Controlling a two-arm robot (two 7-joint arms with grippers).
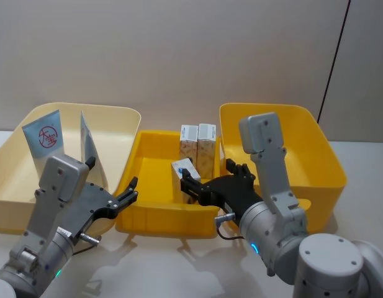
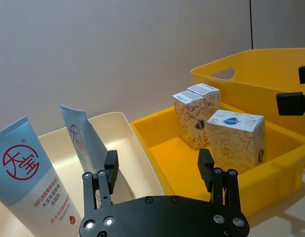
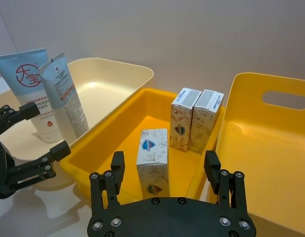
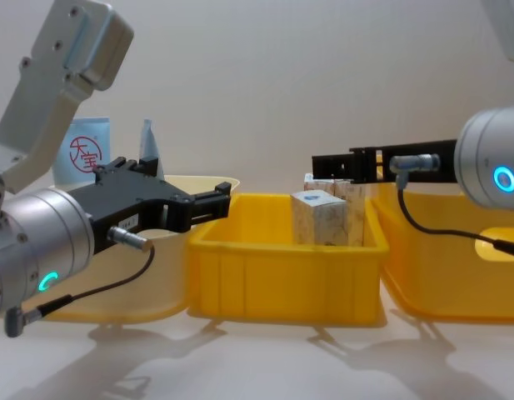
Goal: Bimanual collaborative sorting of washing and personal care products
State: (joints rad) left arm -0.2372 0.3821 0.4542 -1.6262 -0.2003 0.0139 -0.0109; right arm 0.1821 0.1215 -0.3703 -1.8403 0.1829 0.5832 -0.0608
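Note:
Three pale cartons stand in the middle yellow bin (image 1: pixel 166 218): two side by side at the back (image 1: pixel 189 141) (image 1: pixel 207 143), one in front (image 1: pixel 185 170). Two light-blue tubes stand in the cream bin (image 1: pixel 120 115) on the left, one with a red circle logo (image 1: pixel 45 139), the other narrower (image 1: pixel 90 146). My left gripper (image 1: pixel 126 194) hovers open over the wall between the cream and middle bins, holding nothing. My right gripper (image 1: pixel 213 176) is open over the middle bin's front right. The front carton (image 3: pixel 152 153) stands just ahead of the right gripper (image 3: pixel 164 160), between its fingers' line and apart from them.
A larger yellow bin (image 1: pixel 331 164) with a handle slot stands on the right, nothing showing inside it. All three bins sit side by side on a white table (image 1: pixel 179 267), with a plain wall behind. Open table lies in front of the bins.

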